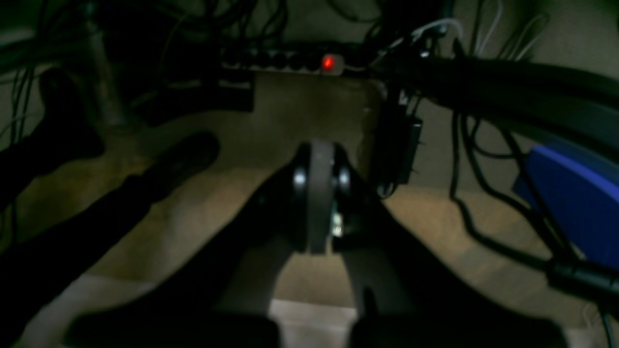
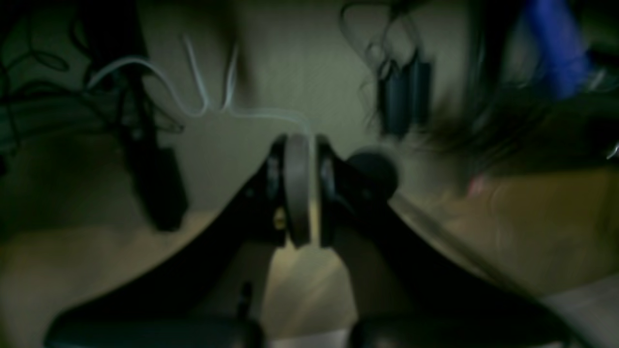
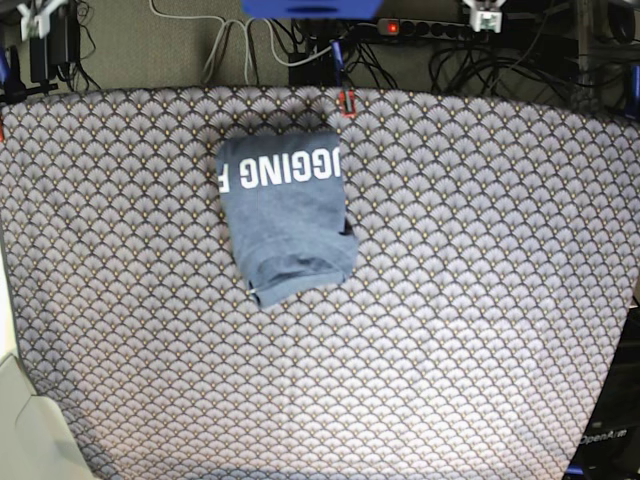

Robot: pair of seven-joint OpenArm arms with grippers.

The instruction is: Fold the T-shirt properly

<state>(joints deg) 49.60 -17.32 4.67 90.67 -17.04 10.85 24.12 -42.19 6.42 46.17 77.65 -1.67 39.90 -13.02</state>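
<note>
The T-shirt [image 3: 285, 215] lies folded into a compact slate-blue rectangle on the scallop-patterned tablecloth [image 3: 480, 300], left of centre toward the far edge. Its white lettering faces up along the far side, and a rumpled hem sticks out at its near corner. Neither gripper is near it. In the left wrist view my left gripper [image 1: 320, 193] is shut, pads pressed together with nothing between them, over the dim floor. The right wrist view shows my right gripper [image 2: 299, 188] shut and empty too, also off the table.
Beyond the table's far edge lie tangled cables and a power strip with a red light [image 3: 392, 27] [image 1: 329, 63]. A blue object [image 1: 575, 193] sits on the floor at the right of the left wrist view. A pale surface [image 3: 20, 430] borders the table's near-left corner.
</note>
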